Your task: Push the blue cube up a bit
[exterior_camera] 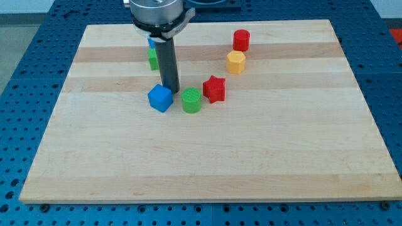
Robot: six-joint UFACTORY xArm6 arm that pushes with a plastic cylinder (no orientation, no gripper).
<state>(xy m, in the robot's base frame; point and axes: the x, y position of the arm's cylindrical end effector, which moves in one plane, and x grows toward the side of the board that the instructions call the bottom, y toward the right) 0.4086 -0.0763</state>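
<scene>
The blue cube (160, 98) lies left of the board's middle. My tip (171, 92) stands at the cube's upper right corner, touching or nearly touching it. A green cylinder (191, 100) sits just right of the tip, and a red star (214, 88) right of that. The rod rises from the tip to the arm's round head at the view's top.
A yellow hexagonal block (236, 62) and a red cylinder (242, 40) lie toward the upper right. A green block (152, 59) and a blue block (151, 43) are partly hidden behind the rod. The wooden board (207, 157) lies on a blue perforated table.
</scene>
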